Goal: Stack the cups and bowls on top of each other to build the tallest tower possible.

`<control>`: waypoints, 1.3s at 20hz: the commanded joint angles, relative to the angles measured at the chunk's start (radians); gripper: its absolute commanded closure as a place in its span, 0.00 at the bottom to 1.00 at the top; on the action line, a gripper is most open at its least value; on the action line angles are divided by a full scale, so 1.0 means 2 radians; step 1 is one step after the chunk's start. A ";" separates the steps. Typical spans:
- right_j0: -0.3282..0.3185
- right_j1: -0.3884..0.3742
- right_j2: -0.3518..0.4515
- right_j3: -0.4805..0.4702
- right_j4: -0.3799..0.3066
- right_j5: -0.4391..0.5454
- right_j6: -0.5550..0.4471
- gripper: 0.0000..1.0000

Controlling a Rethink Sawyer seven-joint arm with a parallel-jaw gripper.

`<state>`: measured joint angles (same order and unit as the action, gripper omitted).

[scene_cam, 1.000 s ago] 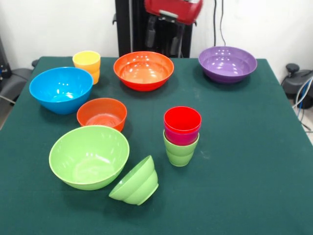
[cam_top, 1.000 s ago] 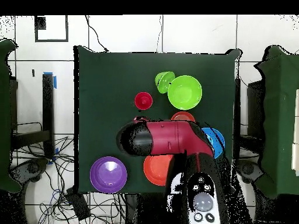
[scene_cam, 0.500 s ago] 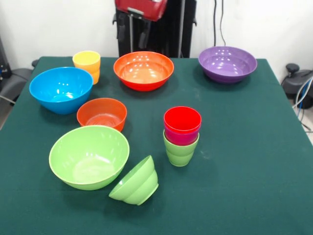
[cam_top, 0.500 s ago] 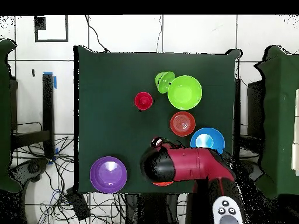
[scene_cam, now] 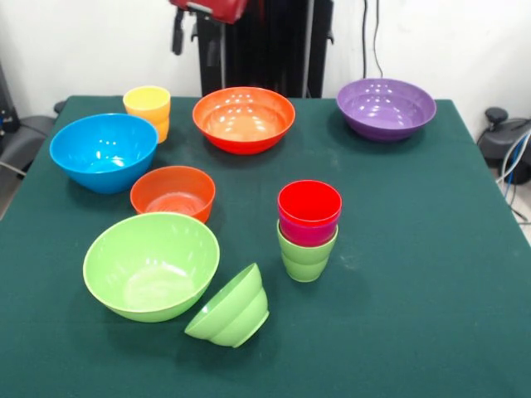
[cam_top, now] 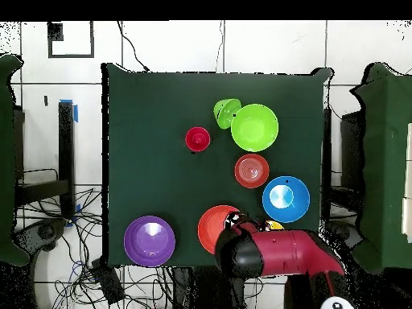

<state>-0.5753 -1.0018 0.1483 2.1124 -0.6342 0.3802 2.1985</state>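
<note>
A short tower stands mid-table: a red cup (scene_cam: 309,205) nested in a purple cup (scene_cam: 307,234), which sits in a light green cup (scene_cam: 304,260). From overhead it shows as a red circle (cam_top: 198,138). The yellow cup (scene_cam: 148,109) stands alone at the far left, beside the large blue bowl (scene_cam: 104,152). The large orange bowl (scene_cam: 244,118) and the large purple bowl (scene_cam: 386,108) sit along the far edge. The small orange-red bowl (scene_cam: 172,192), the large green bowl (scene_cam: 151,264) and the small green bowl (scene_cam: 231,308), which is tipped on its side, are nearer. My gripper (scene_cam: 199,37) hangs open and empty, high over the far edge.
The table (scene_cam: 415,274) has a dark green cloth. The black pedestal (scene_cam: 282,46) stands behind the orange bowl. In the overhead view the red arm (cam_top: 278,256) covers part of the orange bowl (cam_top: 211,229) and most of the yellow cup (cam_top: 273,226).
The arm has swung along the far edge, leftwards in the front view, from above the orange bowl towards the yellow cup. Cups and bowls have not moved.
</note>
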 commanded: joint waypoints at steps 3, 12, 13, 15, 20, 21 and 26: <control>-0.042 0.056 -0.005 0.033 -0.169 -0.097 -0.049 0.00; -0.017 0.137 -0.089 -0.016 -0.265 -0.188 0.019 0.00; -0.016 0.145 -0.096 -0.020 -0.268 -0.196 0.022 0.00; -0.001 0.168 -0.125 -0.035 -0.272 -0.223 0.028 0.00; 0.046 0.223 -0.195 -0.060 -0.240 -0.288 0.026 0.00; 0.049 0.236 -0.208 -0.064 -0.230 -0.304 0.019 0.00; 0.068 0.287 -0.248 -0.076 -0.186 -0.362 -0.001 0.00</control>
<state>-0.5103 -0.6289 -0.2512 2.0809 -1.0920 -0.1710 2.1985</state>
